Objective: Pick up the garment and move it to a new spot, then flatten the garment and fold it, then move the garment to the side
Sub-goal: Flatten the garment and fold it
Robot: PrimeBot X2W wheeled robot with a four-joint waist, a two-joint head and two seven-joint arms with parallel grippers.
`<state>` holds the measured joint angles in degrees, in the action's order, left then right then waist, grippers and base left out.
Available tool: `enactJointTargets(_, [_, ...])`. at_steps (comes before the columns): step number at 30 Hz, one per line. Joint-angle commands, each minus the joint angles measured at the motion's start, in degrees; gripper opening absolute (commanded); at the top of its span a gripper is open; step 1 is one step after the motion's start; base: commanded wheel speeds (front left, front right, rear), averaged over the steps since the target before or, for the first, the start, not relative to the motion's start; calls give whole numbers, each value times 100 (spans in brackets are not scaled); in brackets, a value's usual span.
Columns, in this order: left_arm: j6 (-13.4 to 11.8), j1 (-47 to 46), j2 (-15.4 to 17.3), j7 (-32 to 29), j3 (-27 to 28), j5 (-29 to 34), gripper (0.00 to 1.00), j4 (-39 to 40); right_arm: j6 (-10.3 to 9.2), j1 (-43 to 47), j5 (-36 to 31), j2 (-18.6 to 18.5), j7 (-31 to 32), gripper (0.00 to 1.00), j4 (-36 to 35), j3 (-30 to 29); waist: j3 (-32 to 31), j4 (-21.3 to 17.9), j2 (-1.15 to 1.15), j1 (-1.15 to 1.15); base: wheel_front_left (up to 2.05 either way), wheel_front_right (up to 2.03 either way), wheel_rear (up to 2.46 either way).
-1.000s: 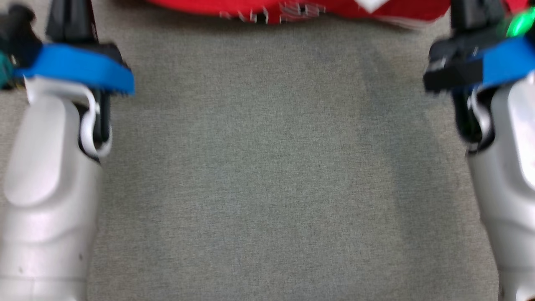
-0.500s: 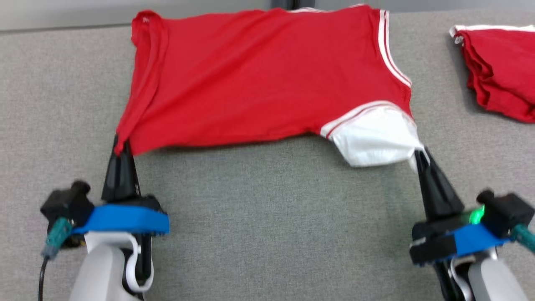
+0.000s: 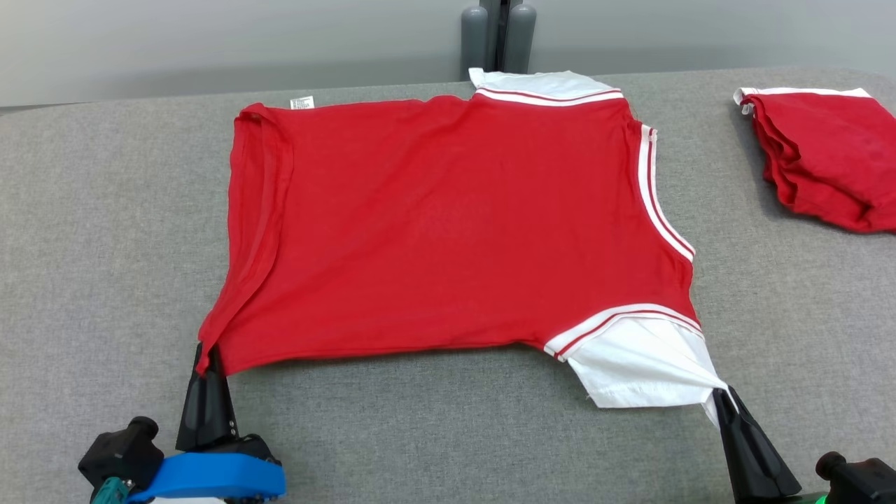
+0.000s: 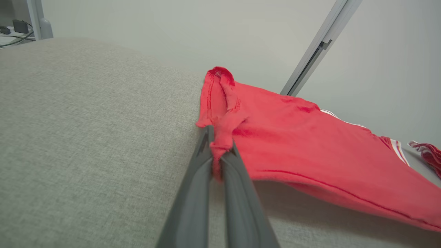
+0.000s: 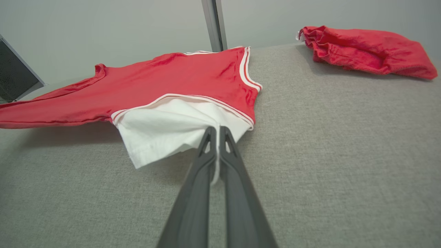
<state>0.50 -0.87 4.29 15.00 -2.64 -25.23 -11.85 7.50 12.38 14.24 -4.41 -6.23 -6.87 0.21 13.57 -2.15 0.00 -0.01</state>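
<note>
Garment (image 3: pixel 448 224) lies spread on the table (image 3: pixel 105 245), to the robot's left of the folded red pile (image 3: pixel 826 161). Left gripper (image 3: pixel 204 358) is clamped on the hem corner far from the pile, right gripper (image 3: pixel 721 395) on the white sleeve nearer it. Cloth lies dead ahead of both.

On my feed the left claw (image 3: pixel 205 360) is a pair of long, matte dark fingers tapering to a narrow point, set on a bright blue collar (image 3: pixel 210 477). A rounded black knob (image 3: pixel 124 450) sits beside the collar, with a teal plug (image 3: pixel 110 491) under it. The right claw (image 3: pixel 721 397) has the same dark wedge shape, a second black knob (image 3: pixel 850 477) and a sliver of green light (image 3: pixel 798 500) at its base. The right wrist camera shows me slim triangular cut-outs (image 5: pixel 206 146) near the fingertips.
</note>
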Motion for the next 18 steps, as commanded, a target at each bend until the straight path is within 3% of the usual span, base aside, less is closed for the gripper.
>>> enactJointTargets(1, [-23, 36, 1, 23, 20, 0, 0, 31, -1, 37, -14, 11, 22, 0, -46, -30, -1, -1, 0, 1, 0, 0, 0])
enactJointTargets(7, [-2, 78, -19, 24, -85, 87, 0, -15, 0, -137, -88, 79, 97, 0, -114, -30, -9, 14, 0, 1, 0, 0, 0])
enactJointTargets(18, [72, -403, -22, 24, -260, 287, 0, -338, 0, -1060, -150, -278, 235, 0, 246, -197, 71, 45, 0, 1, 0, 0, 0])
